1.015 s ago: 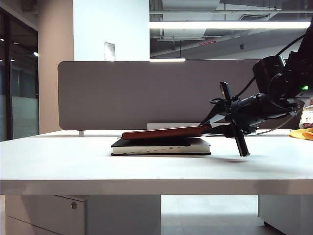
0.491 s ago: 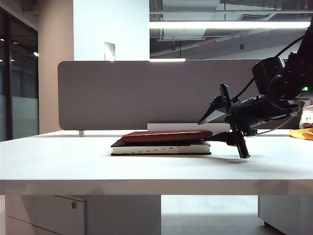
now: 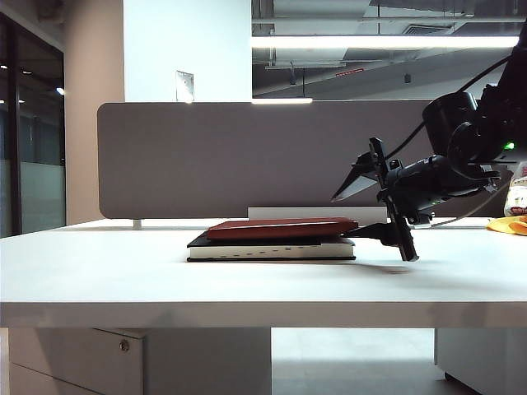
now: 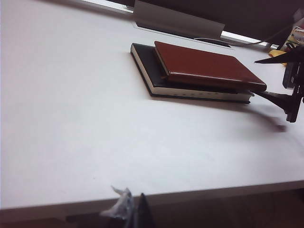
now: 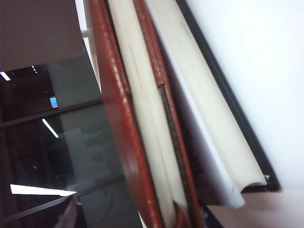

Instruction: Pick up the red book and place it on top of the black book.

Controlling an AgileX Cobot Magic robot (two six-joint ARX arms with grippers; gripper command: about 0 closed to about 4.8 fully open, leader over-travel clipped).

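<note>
Where the white counter [image 3: 99,271] fills the lower half of the exterior view, we see the red book [image 3: 282,228] lying flat on top of the black book [image 3: 272,246] near the middle. The red book sits shifted toward the right end of the black one, leaving a strip of black cover bare on the left. In the left wrist view the red book [image 4: 206,68] likewise rests on the black book [image 4: 156,78], whose cream page edge carries small dark marks.

We find the right gripper [image 3: 366,210] just beside the right end of the stack, its fingers spread wide apart, one above the level of the red cover and one low with its tip under the red book's right end. It holds nothing. The right wrist view looks along both books' pale page edges from very close.

The left gripper [image 4: 130,213] shows only as a dark tip at the near counter edge, well apart from the books, and its fingers are shut. A grey partition [image 3: 247,156] rises behind the counter.
</note>
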